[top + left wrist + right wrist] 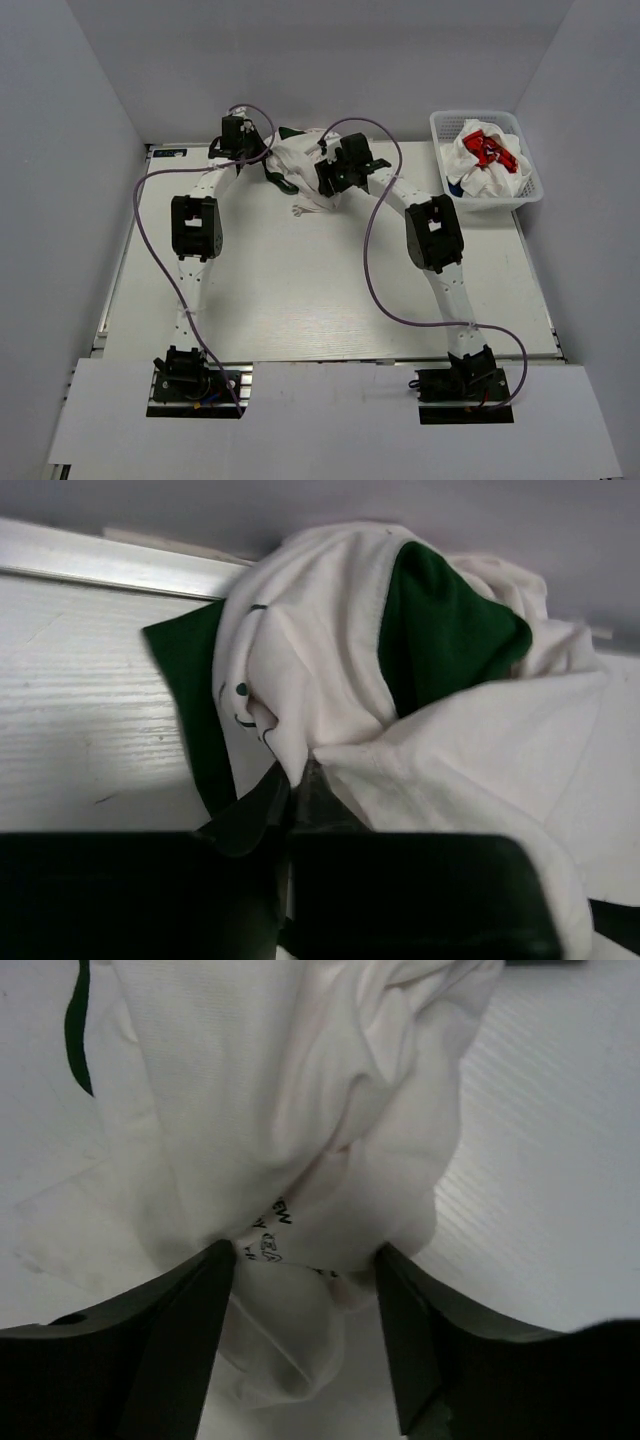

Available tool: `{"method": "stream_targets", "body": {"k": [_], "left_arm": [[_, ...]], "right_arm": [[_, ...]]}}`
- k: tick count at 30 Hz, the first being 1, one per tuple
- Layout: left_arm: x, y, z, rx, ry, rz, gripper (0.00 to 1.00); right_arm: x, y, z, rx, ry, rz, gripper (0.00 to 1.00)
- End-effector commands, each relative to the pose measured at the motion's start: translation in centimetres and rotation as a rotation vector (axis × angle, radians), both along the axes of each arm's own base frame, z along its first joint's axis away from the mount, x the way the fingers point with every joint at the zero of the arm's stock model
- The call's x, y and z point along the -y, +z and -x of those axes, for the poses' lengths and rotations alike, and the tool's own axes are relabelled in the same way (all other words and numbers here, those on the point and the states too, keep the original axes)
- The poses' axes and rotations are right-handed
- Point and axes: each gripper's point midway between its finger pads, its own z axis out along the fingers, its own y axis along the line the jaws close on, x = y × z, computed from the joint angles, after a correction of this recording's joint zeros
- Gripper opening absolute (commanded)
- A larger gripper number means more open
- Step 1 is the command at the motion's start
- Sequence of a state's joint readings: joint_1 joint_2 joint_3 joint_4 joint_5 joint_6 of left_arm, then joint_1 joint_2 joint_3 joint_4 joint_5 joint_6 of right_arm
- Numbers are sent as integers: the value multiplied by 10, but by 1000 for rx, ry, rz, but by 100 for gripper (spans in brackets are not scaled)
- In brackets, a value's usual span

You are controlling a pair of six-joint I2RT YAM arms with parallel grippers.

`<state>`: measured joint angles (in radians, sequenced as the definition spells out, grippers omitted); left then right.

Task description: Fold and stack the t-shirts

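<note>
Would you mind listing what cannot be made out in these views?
- Top view: the left gripper and right gripper cover the white and green t-shirt; its shape is hidden.
- Top view: the piled shirts in the basket hide how many lie beneath.
- Right wrist: the small print is creased, unreadable.

R tool (305,1253) open, closing on bunched white t-shirt (300,1110) w/ black print.
</note>
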<state>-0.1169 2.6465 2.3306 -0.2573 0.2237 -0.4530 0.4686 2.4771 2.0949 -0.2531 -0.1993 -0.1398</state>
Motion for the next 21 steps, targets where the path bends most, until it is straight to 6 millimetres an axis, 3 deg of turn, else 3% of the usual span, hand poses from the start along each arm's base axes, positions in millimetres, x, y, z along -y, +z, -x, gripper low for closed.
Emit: {"method": "stream_targets", "body": {"k": [1,2,4,5,6,7,8,9,10,11,12,13,14,15,16,17,18,19,20,21], "left_arm": [[23,24,-2,72,-82,99,6],[26,26,-2,76,-89,116,0],[29,54,3,116,-117,131,0],[30,54,9,108,-124,135,0],[29,66,12,129,-131,126,0],[26,65,20,116,-124,113,0],[23,107,27,181,-124,90,0],[21,125,35,202,-130,78,0],[16,115,51,168,-125,53,0],[10,173,70,258,-118,29,0],[8,196,84,309,-121,23,0],[8,228,119,363,-133,19,0],[5,199,123,303,-120,10,0],[0,258,156,412,-123,5,0],[-4,250,177,405,-118,-10,0],[-9,263,195,431,-104,-13,0],[-6,261,216,433,-115,-10,0],[-11,305,250,532,-109,8,0],[-13,318,266,563,-104,23,0],[-15,321,282,574,-104,24,0]], "right_arm": [[-15,0,4,-24,32,-50,62],[-19,0,8,-33,45,-58,37],[-16,1,8,-29,20,-40,5],[-14,1,6,-36,-14,-38,0],[-7,10,6,-39,-39,-26,0],[-1,24,7,-25,-54,-20,0],[2,31,8,-18,-62,-19,0],[4,72,8,47,-70,-48,0],[15,56,21,28,-99,6,0],[20,129,29,136,-109,-53,0],[23,128,36,154,-114,-71,0],[31,189,57,256,-119,-150,0],[40,174,74,220,-119,-127,0],[43,184,82,233,-132,-157,0],[51,175,95,218,-143,-155,0],[64,213,120,279,-146,-201,0],[65,224,132,271,-168,-262,0],[73,243,162,284,-148,-328,0],[74,246,173,286,-126,-342,0],[79,265,190,306,-115,-388,0]]}}
